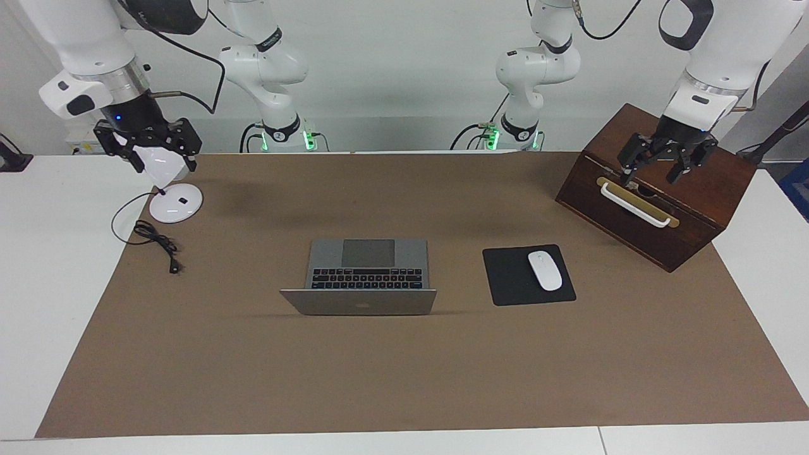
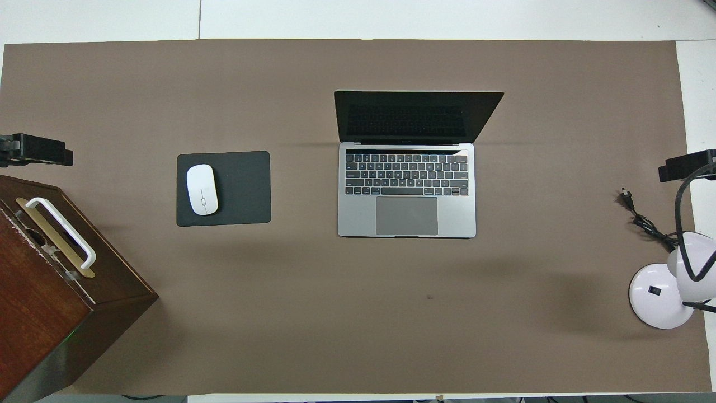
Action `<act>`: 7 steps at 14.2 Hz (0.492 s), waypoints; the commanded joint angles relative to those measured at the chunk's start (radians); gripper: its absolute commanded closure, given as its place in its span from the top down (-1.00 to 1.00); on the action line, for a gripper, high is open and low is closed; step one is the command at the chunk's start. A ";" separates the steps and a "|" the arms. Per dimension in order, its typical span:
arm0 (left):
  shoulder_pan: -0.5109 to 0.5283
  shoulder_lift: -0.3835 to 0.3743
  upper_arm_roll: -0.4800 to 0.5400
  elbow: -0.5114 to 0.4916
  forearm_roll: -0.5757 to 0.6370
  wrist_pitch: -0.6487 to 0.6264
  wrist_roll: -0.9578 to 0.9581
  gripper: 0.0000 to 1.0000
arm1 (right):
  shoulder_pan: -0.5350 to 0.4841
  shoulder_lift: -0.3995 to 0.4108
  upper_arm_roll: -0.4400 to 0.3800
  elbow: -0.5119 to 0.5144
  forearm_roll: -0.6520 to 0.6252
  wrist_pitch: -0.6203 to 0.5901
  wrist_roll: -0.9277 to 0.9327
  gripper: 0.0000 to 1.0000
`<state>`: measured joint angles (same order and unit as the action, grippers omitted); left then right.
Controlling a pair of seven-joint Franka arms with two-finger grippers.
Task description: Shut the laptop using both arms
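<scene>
The silver-grey laptop (image 1: 366, 262) sits open in the middle of the brown mat, also in the overhead view (image 2: 406, 190). Its lid stands upright at the edge farther from the robots, and its dark screen faces them. My left gripper (image 1: 663, 161) hangs open and empty in the air beside the wooden box, well away from the laptop; its tip shows in the overhead view (image 2: 34, 150). My right gripper (image 1: 150, 146) hangs open and empty in the air beside the white lamp, at the other end of the table; its tip shows in the overhead view (image 2: 688, 165).
A black mouse pad (image 1: 505, 278) with a white mouse (image 1: 545, 270) lies beside the laptop toward the left arm's end. A dark wooden box (image 1: 689, 189) with a white handle (image 1: 635, 203) stands at that end. A white desk lamp (image 1: 176, 203) and its black cable (image 1: 155, 240) are at the right arm's end.
</scene>
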<state>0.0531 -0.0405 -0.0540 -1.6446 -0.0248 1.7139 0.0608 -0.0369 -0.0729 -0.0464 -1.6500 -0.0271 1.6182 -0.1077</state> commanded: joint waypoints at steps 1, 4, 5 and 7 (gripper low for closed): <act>-0.018 -0.022 0.013 -0.026 0.016 0.006 0.001 1.00 | -0.017 -0.012 0.007 -0.017 0.012 0.006 -0.033 1.00; -0.018 -0.022 0.013 -0.026 0.016 0.006 0.001 1.00 | -0.020 -0.012 0.007 -0.017 0.012 0.003 -0.030 1.00; -0.016 -0.022 0.013 -0.026 0.016 0.006 0.001 1.00 | -0.024 -0.012 0.007 -0.016 0.013 0.005 -0.029 1.00; -0.015 -0.024 0.013 -0.026 0.016 0.006 -0.001 1.00 | -0.034 -0.012 0.007 -0.017 0.015 0.005 -0.027 1.00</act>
<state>0.0531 -0.0406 -0.0538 -1.6446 -0.0248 1.7138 0.0608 -0.0441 -0.0729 -0.0467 -1.6506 -0.0271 1.6172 -0.1077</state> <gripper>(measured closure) 0.000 0.000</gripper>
